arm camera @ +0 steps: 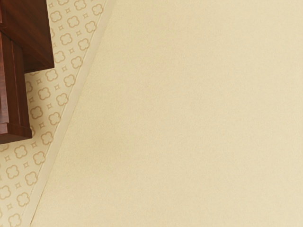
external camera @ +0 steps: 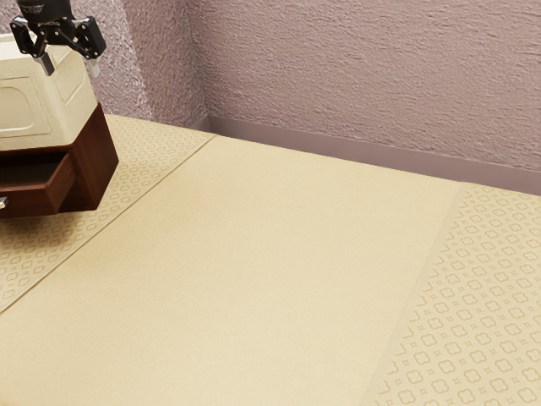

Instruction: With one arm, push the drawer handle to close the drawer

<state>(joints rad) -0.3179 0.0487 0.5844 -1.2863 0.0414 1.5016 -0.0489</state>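
Gripper (external camera: 70, 65): empty, fingers spread, well apart from handle (external camera: 3, 203) on front of open drawer (external camera: 32, 200). Align with handle first; push squarely toward cabinet (external camera: 97, 165)

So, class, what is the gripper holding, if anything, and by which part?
Nothing is held: the gripper stands open, with nothing between its fingers, and the drawer's handle is well clear of it.
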